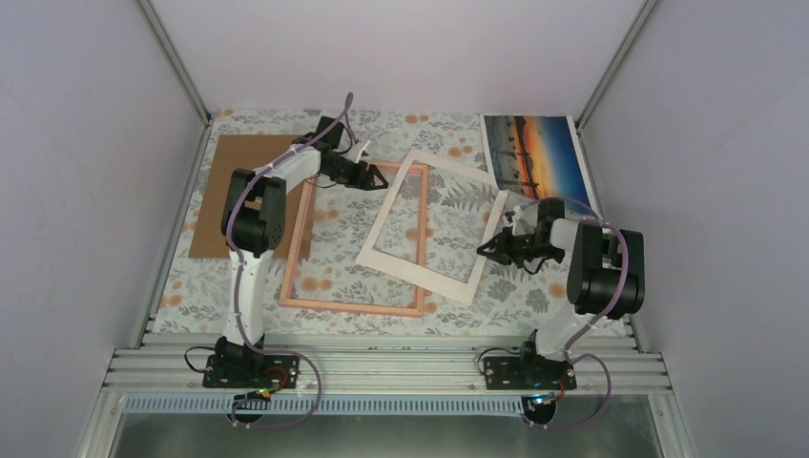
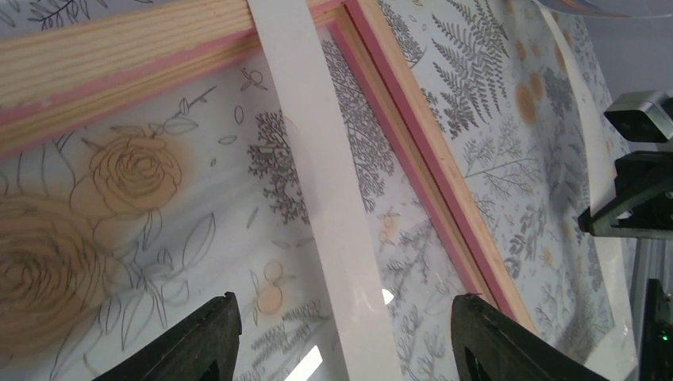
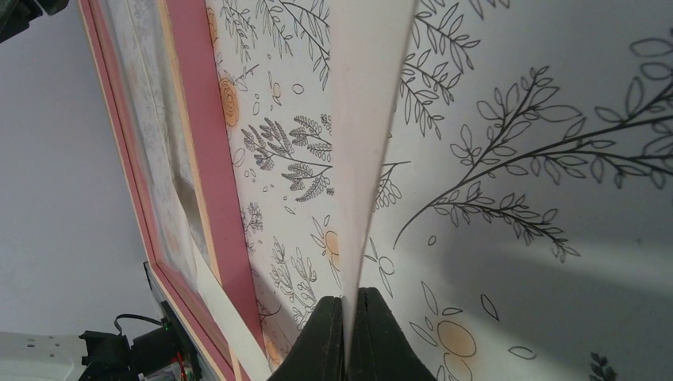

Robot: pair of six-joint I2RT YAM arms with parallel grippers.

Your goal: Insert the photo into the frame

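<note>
At the far right corner of the table [image 1: 496,307], the photo [image 1: 536,157] is laid flat, its long axis running near to far, well apart from the frame [image 1: 351,307], which is set to the left. It is found just beyond the right gripper [image 1: 494,250], the nearer of the two, whose fingers are clamped on the right edge of the white mat board [image 1: 415,280]. That board is laid askew over the frame's right side. The left gripper [image 1: 370,177] is held over the frame's far rail, fingers apart astride a strip of the board, no grip being made.
</note>
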